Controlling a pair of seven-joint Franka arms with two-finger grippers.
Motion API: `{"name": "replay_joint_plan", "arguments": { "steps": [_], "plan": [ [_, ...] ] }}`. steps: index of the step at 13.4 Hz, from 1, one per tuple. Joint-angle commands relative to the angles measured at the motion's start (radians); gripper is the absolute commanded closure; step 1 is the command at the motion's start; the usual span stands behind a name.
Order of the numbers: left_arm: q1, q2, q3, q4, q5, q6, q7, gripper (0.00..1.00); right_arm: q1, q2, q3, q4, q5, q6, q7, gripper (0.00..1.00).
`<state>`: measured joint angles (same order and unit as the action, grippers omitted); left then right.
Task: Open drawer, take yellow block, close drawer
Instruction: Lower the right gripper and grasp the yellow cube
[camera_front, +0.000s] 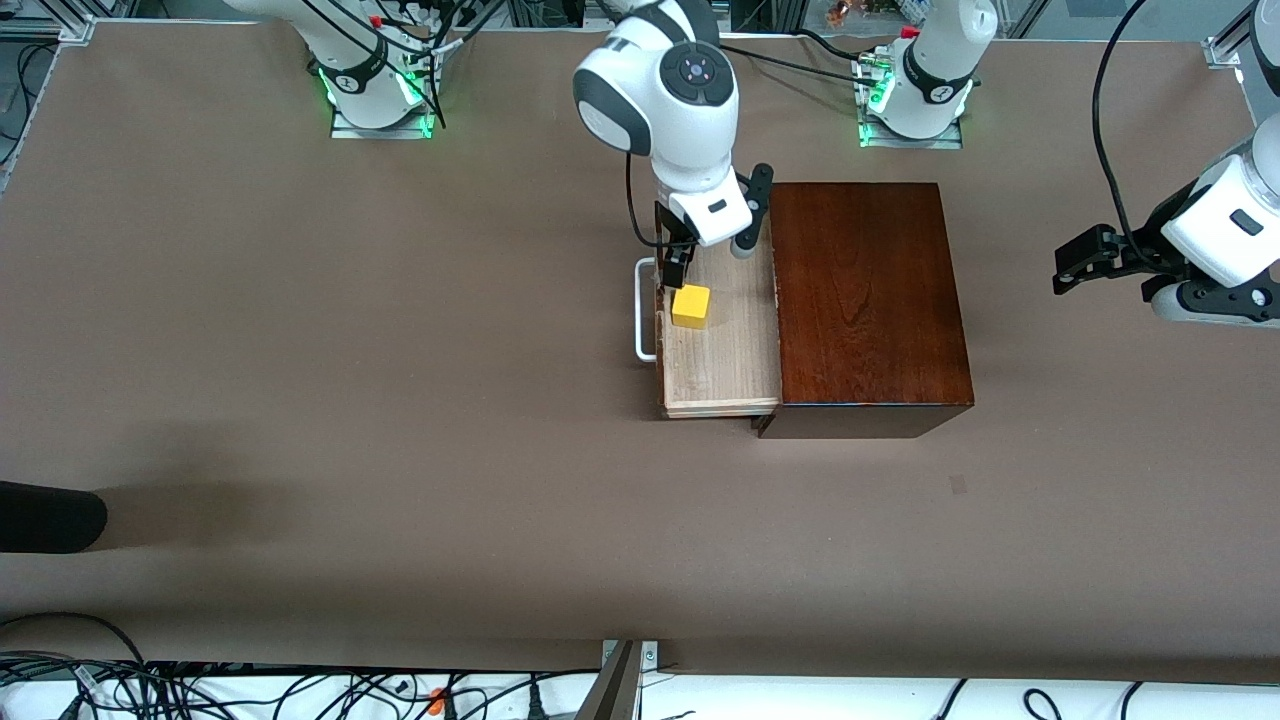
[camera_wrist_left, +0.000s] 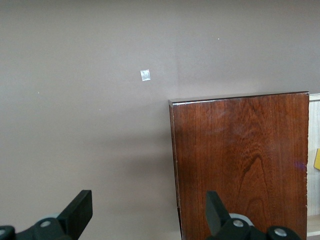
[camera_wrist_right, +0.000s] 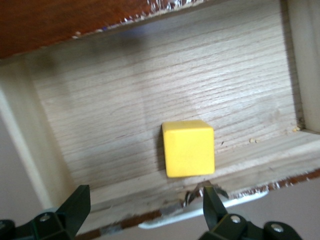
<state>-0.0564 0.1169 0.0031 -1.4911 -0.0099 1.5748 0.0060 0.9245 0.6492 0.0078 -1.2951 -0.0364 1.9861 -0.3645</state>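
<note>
This is a robotics lab, set up for testing rather than living or selling. Two white Franka arms, the right arm and the left arm, are bolted to base plates lit green along one edge of a broad tabletop covered in plain brown sheeting. Aluminium framing borders the corners, and loose black cables lie tangled along the edge nearest the front camera.
</note>
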Motion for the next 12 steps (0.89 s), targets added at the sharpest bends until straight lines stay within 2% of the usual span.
{"name": "replay_joint_plan", "arguments": {
  "steps": [1, 12],
  "plan": [
    [-0.01, 0.003, 0.012, 0.014, -0.005, 0.002, 0.022, 0.0, 0.01, 0.043, -0.009, 0.037, -0.017, 0.039, -0.022, 0.0],
    [-0.005, 0.004, 0.012, 0.012, -0.005, 0.002, 0.022, 0.0, -0.009, 0.108, -0.026, 0.045, -0.045, 0.141, -0.074, 0.0]
  ]
}}
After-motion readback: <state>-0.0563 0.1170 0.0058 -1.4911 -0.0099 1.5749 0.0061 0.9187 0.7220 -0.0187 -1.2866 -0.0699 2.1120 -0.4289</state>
